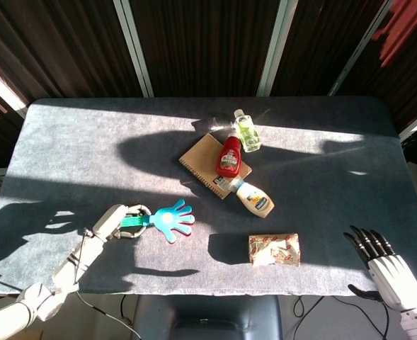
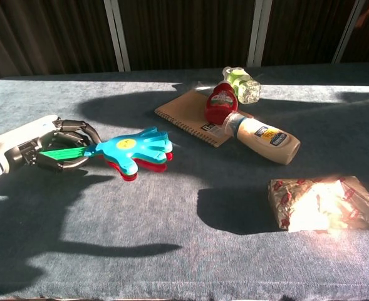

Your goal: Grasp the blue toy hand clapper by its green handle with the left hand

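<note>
The blue toy hand clapper (image 1: 171, 219) (image 2: 136, 148) lies low over the table at the front left, its blue palm on top of a red layer and its fingers pointing right. My left hand (image 1: 113, 223) (image 2: 41, 148) has its fingers curled around the green handle (image 1: 132, 222) (image 2: 65, 152) and holds it. My right hand (image 1: 382, 261) hangs over the table's front right corner with its fingers apart and nothing in it. It shows in the head view only.
A brown notebook (image 1: 207, 161) (image 2: 187, 113) lies mid-table with a red bottle (image 1: 229, 157) (image 2: 220, 103) on it. A cream bottle (image 1: 254, 199) (image 2: 263, 138) and a clear green bottle (image 1: 247, 131) (image 2: 242, 84) lie beside it. A wrapped packet (image 1: 274, 249) (image 2: 325, 204) sits front right.
</note>
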